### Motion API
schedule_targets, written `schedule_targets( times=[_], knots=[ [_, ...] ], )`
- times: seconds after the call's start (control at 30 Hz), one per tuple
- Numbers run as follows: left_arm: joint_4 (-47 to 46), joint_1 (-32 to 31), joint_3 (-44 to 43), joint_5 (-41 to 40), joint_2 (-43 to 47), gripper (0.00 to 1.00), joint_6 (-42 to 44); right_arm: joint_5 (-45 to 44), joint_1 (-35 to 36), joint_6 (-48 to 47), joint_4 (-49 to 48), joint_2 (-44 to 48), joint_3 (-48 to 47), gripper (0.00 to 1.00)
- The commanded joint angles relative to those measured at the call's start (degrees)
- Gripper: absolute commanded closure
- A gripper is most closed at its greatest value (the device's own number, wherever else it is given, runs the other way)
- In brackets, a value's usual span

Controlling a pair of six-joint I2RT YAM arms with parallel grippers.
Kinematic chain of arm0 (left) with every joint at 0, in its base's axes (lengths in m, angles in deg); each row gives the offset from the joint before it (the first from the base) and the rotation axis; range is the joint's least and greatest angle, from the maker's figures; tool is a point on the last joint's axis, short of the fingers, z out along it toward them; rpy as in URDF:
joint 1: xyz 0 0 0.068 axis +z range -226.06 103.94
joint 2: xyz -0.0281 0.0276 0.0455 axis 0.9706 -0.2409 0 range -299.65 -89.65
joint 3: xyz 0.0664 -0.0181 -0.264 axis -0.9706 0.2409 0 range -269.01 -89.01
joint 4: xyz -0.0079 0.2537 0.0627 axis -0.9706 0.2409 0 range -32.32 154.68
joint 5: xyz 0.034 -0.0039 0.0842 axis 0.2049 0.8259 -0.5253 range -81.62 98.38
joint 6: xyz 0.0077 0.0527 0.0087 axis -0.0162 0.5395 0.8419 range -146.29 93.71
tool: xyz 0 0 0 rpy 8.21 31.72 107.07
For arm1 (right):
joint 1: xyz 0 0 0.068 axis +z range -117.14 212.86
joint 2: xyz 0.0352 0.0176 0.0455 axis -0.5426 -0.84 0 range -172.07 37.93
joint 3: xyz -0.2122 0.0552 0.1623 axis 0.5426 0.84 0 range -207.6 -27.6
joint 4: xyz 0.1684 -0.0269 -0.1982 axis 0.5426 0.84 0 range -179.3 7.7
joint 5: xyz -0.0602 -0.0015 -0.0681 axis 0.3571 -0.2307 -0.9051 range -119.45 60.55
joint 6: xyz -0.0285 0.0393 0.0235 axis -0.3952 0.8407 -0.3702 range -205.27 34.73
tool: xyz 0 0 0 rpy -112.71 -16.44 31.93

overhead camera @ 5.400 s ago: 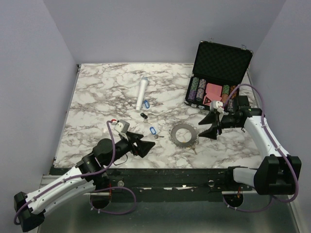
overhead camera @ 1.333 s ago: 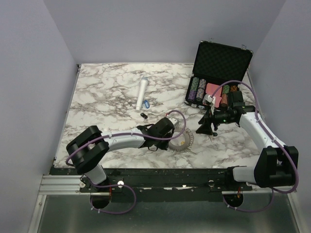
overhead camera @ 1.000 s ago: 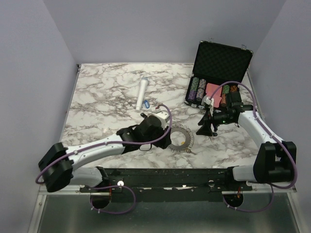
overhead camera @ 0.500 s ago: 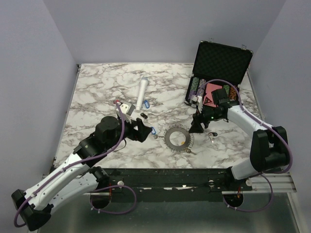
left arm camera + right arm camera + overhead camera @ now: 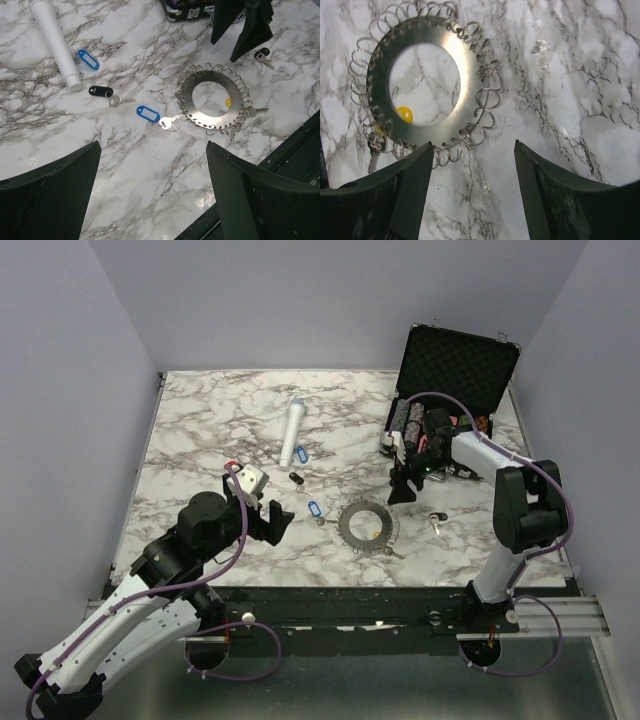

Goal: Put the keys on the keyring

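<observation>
The keyring [image 5: 350, 531], a flat grey ring edged with wire loops, lies near the table's front [image 5: 186, 102] [image 5: 465, 75]. A yellow tag [image 5: 228, 102] [image 5: 404, 114] shows at the inner edge of its hole. A blue-tagged key [image 5: 314, 510] [image 5: 148, 113] lies just left of the ring, touching its rim. Further left lie a black-tagged key [image 5: 100, 91] and another blue tag [image 5: 88, 59]. A black-headed key [image 5: 435, 520] [image 5: 261, 54] rests right of the ring. My left gripper [image 5: 280, 523] [image 5: 152, 150] hangs open and empty left of the blue key. My right gripper [image 5: 402, 490] [image 5: 473, 145] stands open beside the ring's rim.
A white cylinder [image 5: 293, 432] lies at mid table behind the keys. An open black case [image 5: 455, 370] with poker chips stands at the back right, close behind my right arm. The table's front edge [image 5: 280, 150] runs just beyond the ring.
My left gripper has drawn back leftward from the ring. My right gripper has shifted left, toward the ring.
</observation>
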Motion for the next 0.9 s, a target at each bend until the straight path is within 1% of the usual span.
schedule_targets(
  times=[0.0, 0.13, 0.23, 0.57, 0.73, 0.87],
  knots=[
    [0.94, 0.46, 0.33, -4.23, 0.71, 0.05, 2.24, 2.59, 0.43, -24.01, 11.4, -4.92, -4.69, 0.26],
    [1.56, 0.55, 0.16, -5.11, 1.32, 0.05, 2.24, 4.25, 0.43, -27.72, 16.42, -10.54, -11.02, 0.3],
    [1.47, 0.55, 0.24, -5.02, 1.76, 0.05, 2.33, 6.01, 0.51, -27.11, 17.4, -12.92, -13.48, 0.33],
    [1.38, 0.99, 0.33, -4.85, 1.06, 0.06, 2.41, 6.46, 0.78, -25.09, 16.09, -15.3, -13.75, 0.45],
    [1.47, 1.08, 0.42, -5.2, 0.53, 0.06, 2.41, 6.11, 1.13, -22.28, 14.41, -15.74, -14.63, 0.48],
    [1.47, 1.08, 0.42, -5.37, 0.27, 0.05, 2.41, 6.46, 1.66, -21.31, 14.15, -16.18, -15.07, 0.48]
  ],
)
